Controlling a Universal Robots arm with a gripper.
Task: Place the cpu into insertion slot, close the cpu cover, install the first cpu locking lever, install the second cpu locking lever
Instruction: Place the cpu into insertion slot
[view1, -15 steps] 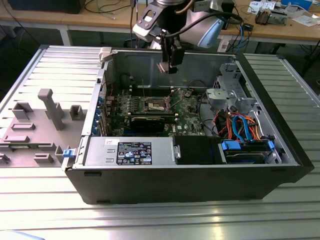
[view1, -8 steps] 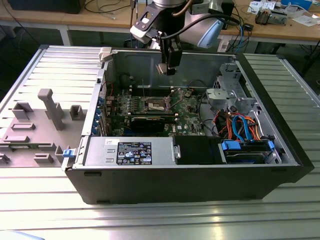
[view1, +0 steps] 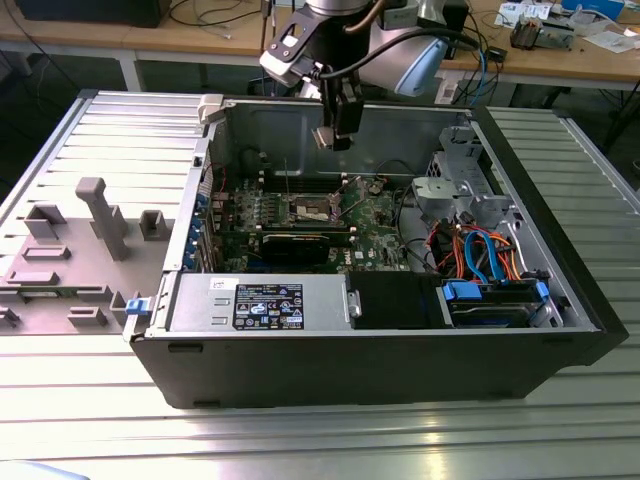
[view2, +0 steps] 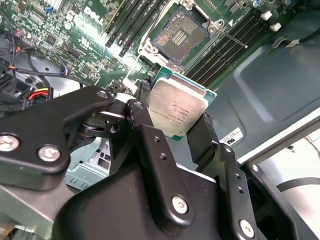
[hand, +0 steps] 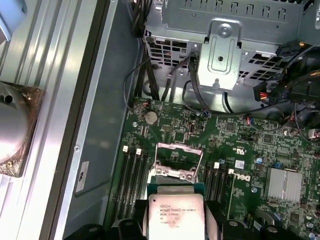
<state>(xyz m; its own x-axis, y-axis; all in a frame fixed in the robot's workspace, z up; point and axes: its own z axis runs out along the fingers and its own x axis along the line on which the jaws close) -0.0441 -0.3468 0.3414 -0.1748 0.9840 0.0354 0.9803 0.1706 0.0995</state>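
A ribbed metal table (view1: 300, 440) carries the open computer case (view1: 380, 360), with wooden benches behind it, and I hang over its middle. My claw (view1: 335, 135) is clamped on the cpu (view2: 177, 107), the two black fingers (view2: 202, 130) pressing on opposite edges of the chip with its silver top facing my wrist cameras. The chip is in the air, well above the green motherboard (hand: 240, 145) and clear of the insertion slot (view2: 182, 32), whose dark contact field lies bare. My main worry is that field: if I bring the chip down tilted or off square, a corner could land on the contacts and bend them, and in the second wrist view the chip sits rotated relative to the slot's rim. My hold is only on thin edges, so a bump could twist or drop the chip onto the board. I cannot tell from here whether its notches match the slot. The silvery frame I take for the cpu cover (hand: 175, 173) appears to stand raised beside the slot, and a thin lever rod (view2: 232, 39) lies across the memory slots (view2: 225, 52); my fingers could snag either one in that crowded space.
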